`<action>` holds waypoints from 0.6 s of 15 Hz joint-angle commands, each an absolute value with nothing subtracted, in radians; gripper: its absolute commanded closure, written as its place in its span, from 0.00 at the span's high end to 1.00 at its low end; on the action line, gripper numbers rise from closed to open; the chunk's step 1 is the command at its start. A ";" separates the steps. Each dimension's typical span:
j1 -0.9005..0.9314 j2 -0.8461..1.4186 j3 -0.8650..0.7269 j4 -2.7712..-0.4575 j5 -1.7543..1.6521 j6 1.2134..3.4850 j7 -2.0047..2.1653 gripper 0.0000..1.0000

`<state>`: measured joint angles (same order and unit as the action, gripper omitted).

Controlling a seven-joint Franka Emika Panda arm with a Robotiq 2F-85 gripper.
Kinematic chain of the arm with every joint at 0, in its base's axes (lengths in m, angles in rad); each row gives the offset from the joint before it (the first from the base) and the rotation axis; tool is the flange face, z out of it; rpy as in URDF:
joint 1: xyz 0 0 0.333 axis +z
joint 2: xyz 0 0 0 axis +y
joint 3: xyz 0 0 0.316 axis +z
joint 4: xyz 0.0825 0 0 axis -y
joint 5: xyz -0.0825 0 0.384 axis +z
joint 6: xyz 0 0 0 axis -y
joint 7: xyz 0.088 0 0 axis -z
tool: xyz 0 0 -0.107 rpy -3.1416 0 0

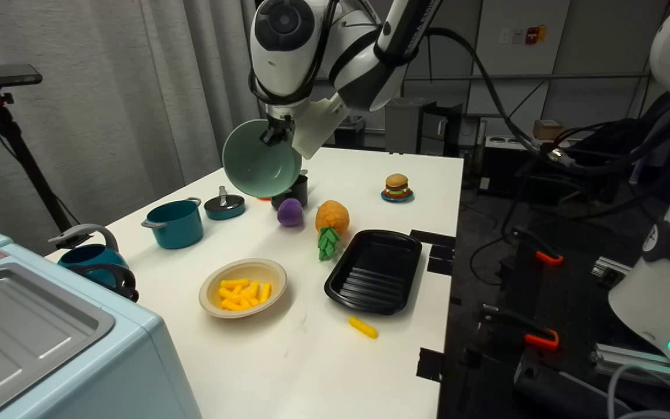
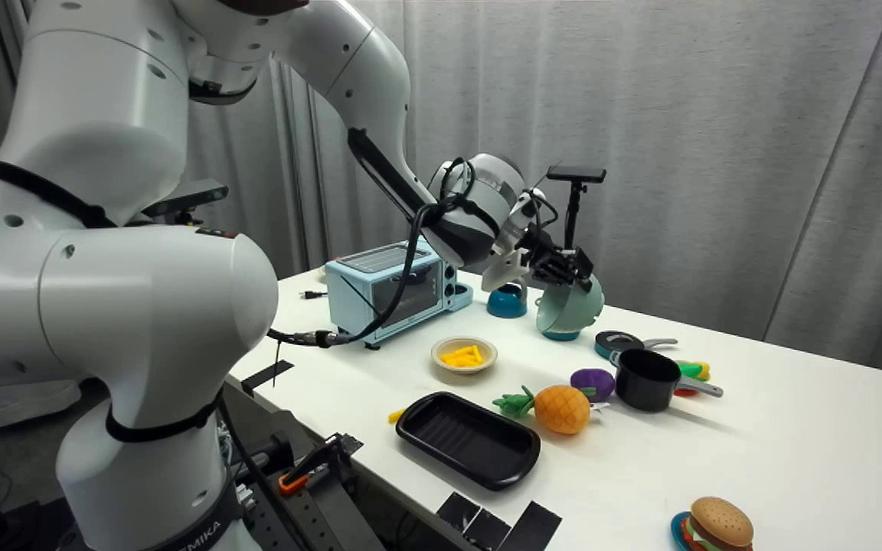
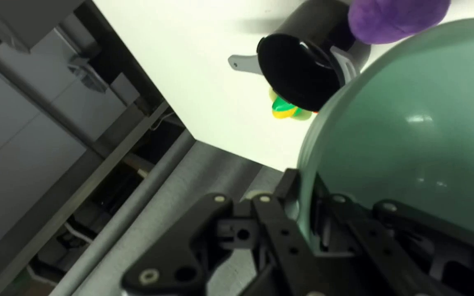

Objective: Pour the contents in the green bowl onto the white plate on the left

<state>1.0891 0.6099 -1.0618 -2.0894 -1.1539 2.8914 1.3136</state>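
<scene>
With the gripper we are pinching the green bowl by its rim, holding it tipped sideways above the table — how high, we are finding hard to tell. Yellow fries are lying in the white plate; one loose fry is lying just beside the black tray.

Rounded white arm — black straps, black cable, screw-studded black gripper
</scene>
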 commanded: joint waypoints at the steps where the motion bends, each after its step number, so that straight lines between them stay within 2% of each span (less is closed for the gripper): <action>1: 0.902 0.559 -0.862 -2.031 -0.926 2.885 1.133 0.02; 9: 0.470 0.508 -0.362 -1.942 -0.487 2.811 0.776 0.02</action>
